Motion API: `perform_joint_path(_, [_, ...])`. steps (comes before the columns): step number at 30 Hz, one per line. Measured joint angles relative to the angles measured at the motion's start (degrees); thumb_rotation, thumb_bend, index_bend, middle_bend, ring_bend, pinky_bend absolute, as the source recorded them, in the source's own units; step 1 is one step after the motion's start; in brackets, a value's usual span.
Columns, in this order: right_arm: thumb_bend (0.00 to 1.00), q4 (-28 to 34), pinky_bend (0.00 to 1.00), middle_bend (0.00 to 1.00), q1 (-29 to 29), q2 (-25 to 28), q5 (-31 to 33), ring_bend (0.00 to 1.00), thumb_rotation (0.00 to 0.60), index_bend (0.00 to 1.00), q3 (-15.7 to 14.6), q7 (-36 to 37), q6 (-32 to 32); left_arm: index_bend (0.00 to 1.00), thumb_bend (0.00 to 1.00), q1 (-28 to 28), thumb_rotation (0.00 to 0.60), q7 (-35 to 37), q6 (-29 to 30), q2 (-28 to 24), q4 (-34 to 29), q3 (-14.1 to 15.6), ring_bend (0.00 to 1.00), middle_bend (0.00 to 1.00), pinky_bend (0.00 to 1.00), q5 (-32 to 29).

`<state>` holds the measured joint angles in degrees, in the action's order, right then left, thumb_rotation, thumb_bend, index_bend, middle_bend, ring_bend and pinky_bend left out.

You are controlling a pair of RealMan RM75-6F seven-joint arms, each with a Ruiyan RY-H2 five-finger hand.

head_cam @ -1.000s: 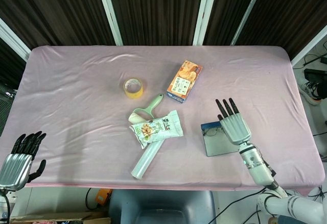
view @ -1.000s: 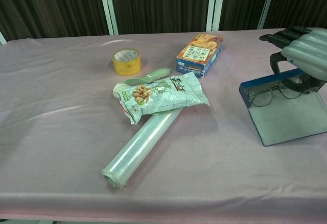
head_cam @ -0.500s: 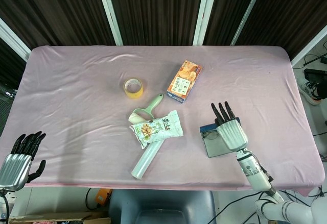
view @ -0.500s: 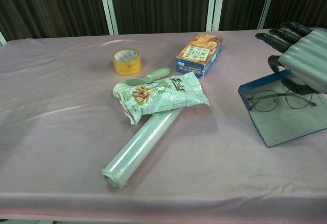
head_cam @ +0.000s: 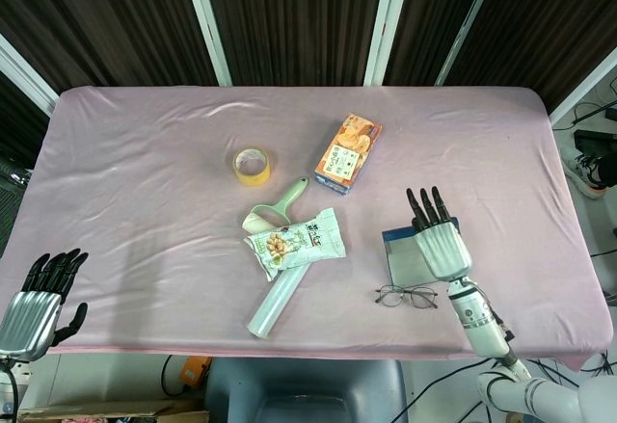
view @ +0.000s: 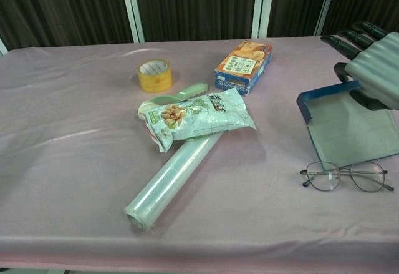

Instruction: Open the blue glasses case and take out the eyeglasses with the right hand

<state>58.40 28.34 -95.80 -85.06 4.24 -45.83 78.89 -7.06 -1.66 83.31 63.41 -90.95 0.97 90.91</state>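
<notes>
The blue glasses case (head_cam: 406,255) (view: 345,125) is held open and tipped up over the pink cloth at the right of the table, its pale inside bare. The thin-framed eyeglasses (head_cam: 406,296) (view: 346,176) lie on the cloth just in front of the case, towards the near edge, touching nothing. My right hand (head_cam: 440,237) (view: 371,60) grips the case's back edge between thumb and forefinger, with the other fingers stretched out. My left hand (head_cam: 39,298) hangs off the table's near left corner, fingers apart and empty.
A snack bag (head_cam: 295,243) lies across a roll of clear film (head_cam: 274,302) at the centre. Behind them are a green scoop (head_cam: 274,211), a yellow tape roll (head_cam: 252,166) and an orange-blue box (head_cam: 348,154).
The eyeglasses have come out of the case and now lie on the cloth in front of it. My right hand has turned slightly with the case in its grip. The left hand is still.
</notes>
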Motion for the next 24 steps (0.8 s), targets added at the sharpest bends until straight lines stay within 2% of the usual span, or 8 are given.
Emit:
perform_joint_path(3, [0.58,-2.56,0.00,0.03,0.36,-0.71,1.63,0.00,0.600,0.61,1.56,-0.39,-1.01,0.00,0.42,-0.04,0.600,-0.16,-0.11,0.05,-0.06,0.01,0.07,0.04,0.05,-0.02])
perform_joint_path(6, [0.58,-5.93,0.00,0.03,0.88,-1.82,4.32,0.00,0.600,0.55,3.49,-0.21,-3.10,0.00,0.42,-0.06,0.600,-0.27,-0.14,0.05,-0.12,0.05,0.07,0.04,0.05,0.05])
perform_joint_path(9, [0.56,-8.05,0.00,0.03,1.21,-2.68,7.27,0.00,0.600,0.39,4.95,1.34,-6.16,0.00,0.42,-0.10,0.600,-0.42,-0.24,0.11,-0.12,0.03,0.07,0.04,0.05,-0.04])
perform_joint_path(12, [0.46,-7.59,0.00,0.02,1.16,-2.58,8.63,0.00,0.600,0.30,5.48,4.12,-8.53,0.00,0.42,-0.24,0.600,-0.66,-0.61,0.21,-0.11,-0.03,0.07,0.04,0.05,-0.25])
perform_joint_path(14, [0.41,-5.94,0.00,0.01,0.92,-1.85,9.21,0.00,0.600,0.28,5.55,5.20,-9.51,0.00,0.42,-0.43,0.600,-0.99,-1.02,0.30,-0.14,-0.04,0.07,0.04,0.05,-0.35])
perform_joint_path(18, [0.40,-0.05,0.00,0.01,0.12,1.02,9.55,0.00,0.600,0.31,5.15,7.09,-10.44,0.00,0.42,-0.56,0.600,-1.54,-1.14,0.43,-0.31,0.00,0.07,0.04,0.05,-0.24])
perform_joint_path(24, [0.40,13.57,0.00,0.01,-2.23,8.69,5.30,0.00,0.600,0.40,2.11,12.01,-8.40,0.00,0.42,-0.35,0.600,-1.69,-0.74,0.50,-0.41,0.05,0.07,0.04,0.05,-0.21])
